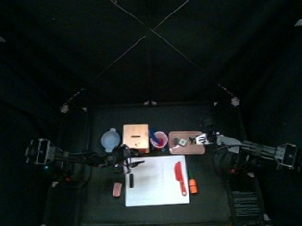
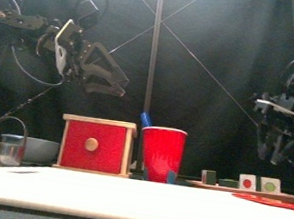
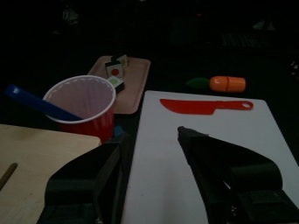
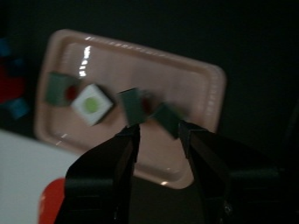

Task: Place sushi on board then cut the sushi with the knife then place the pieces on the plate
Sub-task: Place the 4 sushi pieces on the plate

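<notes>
The sushi pieces (image 4: 89, 101) were found on the pink tray (image 4: 198, 79), one dark block just beyond the right gripper (image 4: 160, 133), whose fingers were slightly apart and pinched nothing. The left gripper (image 3: 149, 144) was spread above the white board (image 3: 239, 140). The red knife (image 3: 205, 106) was laid near the board's right edge.

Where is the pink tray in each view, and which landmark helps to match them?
Top view: the pink tray lies behind the white board, at its right.
Front view: the tray, a low strip at right, under sushi pieces.
Left wrist view: the tray lies past the board, beside the red cup.
Right wrist view: the tray fills most of it.
Landmark: the red cup, just left of the tray in top and front views.
</notes>
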You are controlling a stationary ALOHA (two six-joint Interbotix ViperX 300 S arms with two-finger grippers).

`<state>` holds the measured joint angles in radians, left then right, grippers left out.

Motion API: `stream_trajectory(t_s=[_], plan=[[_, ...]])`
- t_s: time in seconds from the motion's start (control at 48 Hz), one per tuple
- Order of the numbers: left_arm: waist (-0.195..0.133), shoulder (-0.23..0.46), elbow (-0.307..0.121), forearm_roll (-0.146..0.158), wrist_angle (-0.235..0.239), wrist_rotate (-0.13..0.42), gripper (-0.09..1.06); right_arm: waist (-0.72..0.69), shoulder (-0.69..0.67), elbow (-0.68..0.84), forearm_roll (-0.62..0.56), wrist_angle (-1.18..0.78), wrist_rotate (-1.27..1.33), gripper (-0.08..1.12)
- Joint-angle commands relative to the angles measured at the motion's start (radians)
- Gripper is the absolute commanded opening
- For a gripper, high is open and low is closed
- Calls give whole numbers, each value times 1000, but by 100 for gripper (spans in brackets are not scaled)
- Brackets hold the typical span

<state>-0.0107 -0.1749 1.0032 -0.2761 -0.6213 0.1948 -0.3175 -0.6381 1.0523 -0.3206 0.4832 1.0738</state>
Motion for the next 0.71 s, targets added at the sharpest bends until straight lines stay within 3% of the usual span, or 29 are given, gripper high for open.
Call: stream_trajectory(t_s=[0.021, 0.188, 0.312, 0.458, 0.708], plan=[[-3, -15, -9, 0, -9, -2, 86, 147, 9, -37, -34, -173, -5, 78], [6, -12, -2, -9, -9, 2, 86, 242, 49, -32, -176, -518, 0, 77], [6, -11, 14, -9, -6, 0, 86, 242, 114, -34, -204, -663, -2, 77], [8, -11, 37, -11, -6, -2, 86, 241, 198, -44, -202, -693, -2, 77], [8, -11, 29, -11, -6, 2, 86, 241, 281, -94, -219, -692, -3, 77]])
